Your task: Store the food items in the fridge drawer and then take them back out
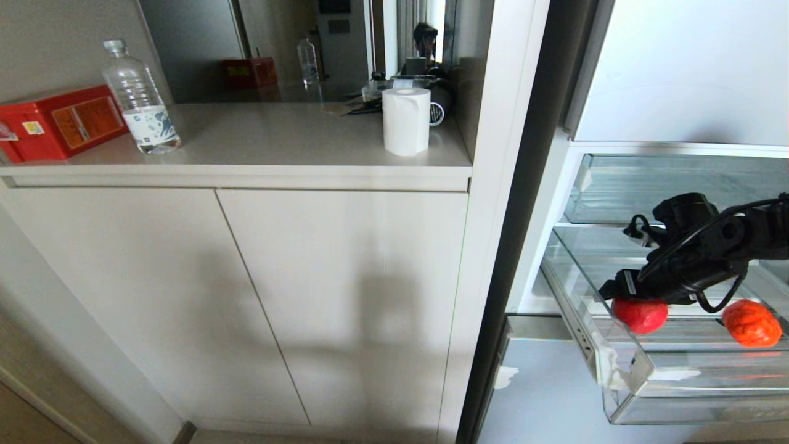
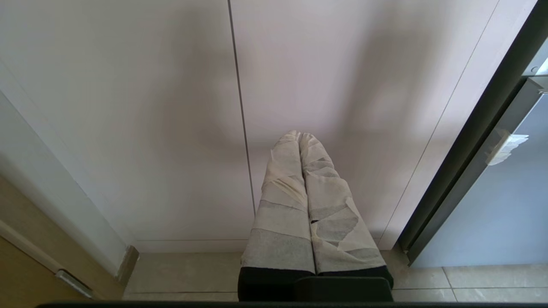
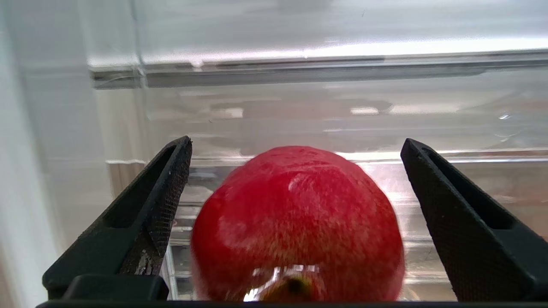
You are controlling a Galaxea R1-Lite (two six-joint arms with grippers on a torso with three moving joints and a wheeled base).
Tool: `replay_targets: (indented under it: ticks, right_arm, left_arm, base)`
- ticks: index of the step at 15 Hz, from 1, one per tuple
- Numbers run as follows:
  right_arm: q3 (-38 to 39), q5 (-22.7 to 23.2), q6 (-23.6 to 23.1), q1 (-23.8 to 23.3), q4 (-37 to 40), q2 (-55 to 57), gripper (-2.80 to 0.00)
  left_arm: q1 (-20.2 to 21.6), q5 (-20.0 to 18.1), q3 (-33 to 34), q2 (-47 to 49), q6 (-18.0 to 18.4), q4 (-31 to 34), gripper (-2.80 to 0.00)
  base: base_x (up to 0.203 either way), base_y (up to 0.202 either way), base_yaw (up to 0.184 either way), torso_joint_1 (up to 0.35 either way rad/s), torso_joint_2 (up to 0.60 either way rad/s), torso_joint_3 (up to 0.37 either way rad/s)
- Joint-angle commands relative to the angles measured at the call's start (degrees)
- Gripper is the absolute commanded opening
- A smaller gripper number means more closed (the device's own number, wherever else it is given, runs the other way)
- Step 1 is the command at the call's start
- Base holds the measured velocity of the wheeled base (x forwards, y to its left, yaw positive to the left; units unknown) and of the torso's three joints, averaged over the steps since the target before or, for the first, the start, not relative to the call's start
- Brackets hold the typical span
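I have the right gripper [image 3: 295, 205] inside the fridge drawer [image 1: 622, 370], and its jaws stand wide open, with nothing held. The red food item [image 3: 297, 226] lies directly between the two fingers [image 3: 167, 201], with a clear gap on each side, so it is not touched by either pad as far as I can see. In the head view this red piece [image 1: 641, 314] sits on the drawer floor near the left side, right under the gripper, and the second, more orange food item [image 1: 751, 322] rests further right in the same drawer, apart from the first. The red piece is round, so I see no long axis to align with; what matters is that it is centred between the jaws. I cannot say from this alone whether I am about to grasp it or have just let it go. The left gripper [image 2: 302, 141] is shut and empty, parked low in front of the cabinet doors [image 2: 171, 107], far from the drawer, so the right arm is clearly the nearer one.
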Motion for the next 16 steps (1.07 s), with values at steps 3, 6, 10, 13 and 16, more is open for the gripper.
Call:
replay_targets:
  ticks: [3,6,10,13,16]
  right_arm:
    - [0.4,0.1,0.2,0.0,0.0,0.5,-2.80]
    - [1.5,0.1,0.6,-0.1,0.0,-1.1,-2.80]
    - [4.4,0.1,0.6,-0.1,0.0,-6.1,-2.80]
    - [8.4,0.0,0.6,-0.1,0.0,-12.8,-2.80]
    - [15.7,0.0,0.6,-0.1,-0.3,-21.8,-2.80]
  left_arm:
    - [0.0,0.0,0.0,-0.1,0.0,0.0,-2.80]
    - [0.0,0.0,0.0,-0.1,0.0,0.0,-2.80]
    - [0.0,0.0,0.0,-0.1,0.0,0.0,-2.80]
    - [0.0,0.0,0.0,-0.1,0.0,0.0,-2.80]
    - [0.0,0.0,0.0,-0.1,0.0,0.0,-2.80]
  base:
    - [0.000,0.000,0.000,0.000,0.00,0.000]
    - [0.000,0.000,0.000,0.000,0.00,0.000]
    - [0.000,0.000,0.000,0.000,0.00,0.000]
    - [0.000,0.000,0.000,0.000,0.00,0.000]
    - [0.000,0.000,0.000,0.000,0.00,0.000]
